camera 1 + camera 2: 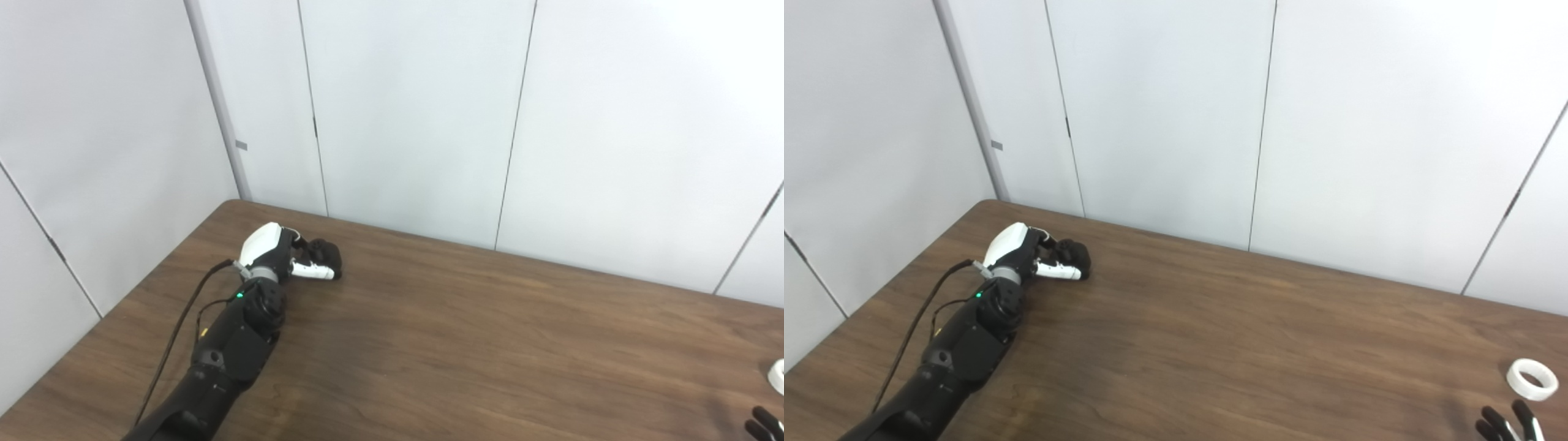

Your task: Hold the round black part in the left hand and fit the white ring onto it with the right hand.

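Note:
The round black part (1074, 252) lies on the brown table (1213, 343) at the far left. My left hand (1029, 254) is around it, fingers curled over it and the white thumb along its near side. The white ring (1532, 379) lies flat on the table at the far right, also seen cut by the frame edge as the ring (778, 375). Only the fingertips of my right hand (1510, 424) show at the bottom right corner, spread apart just short of the ring, holding nothing.
White wall panels (1164, 122) stand close behind the table's far edge and along its left side. A black cable (915, 318) runs along my left forearm. Bare wood lies between the two hands.

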